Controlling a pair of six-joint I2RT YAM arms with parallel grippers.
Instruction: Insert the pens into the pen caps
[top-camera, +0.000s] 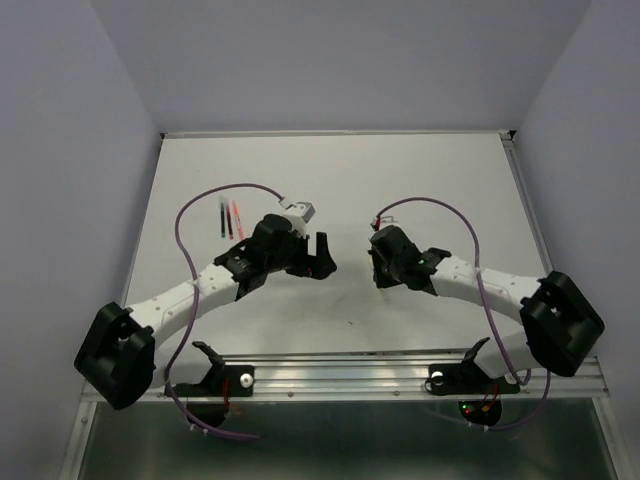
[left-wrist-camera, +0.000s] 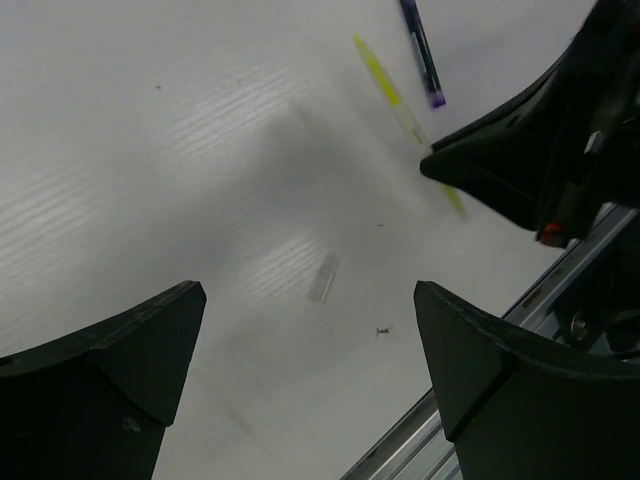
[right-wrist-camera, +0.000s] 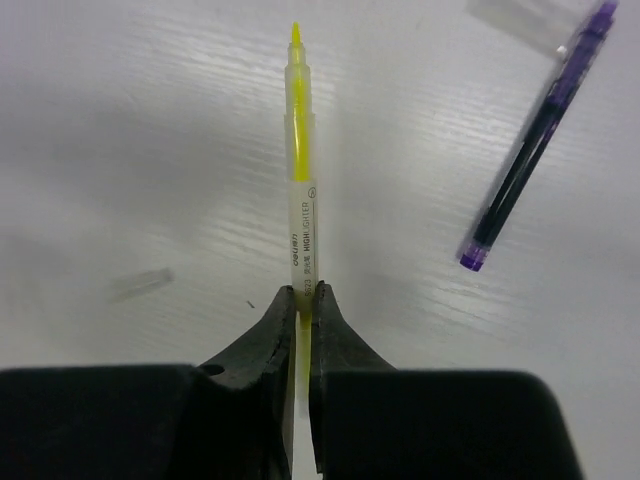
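Note:
My right gripper is shut on the rear end of a yellow pen, whose tip points straight away from the jaws. To its right a dark blue pen lies on the white table, with a pale pen cap by its far end. Another pen cap lies to the left. My left gripper hangs open above a pen cap with nothing between its fingers. The left wrist view also shows the yellow pen, the dark blue pen and the right gripper. In the top view black, red and pink pens lie at the far left.
A metal rail runs along the near table edge, close to the left gripper. The right gripper faces it across a small gap. Purple cables loop over both arms.

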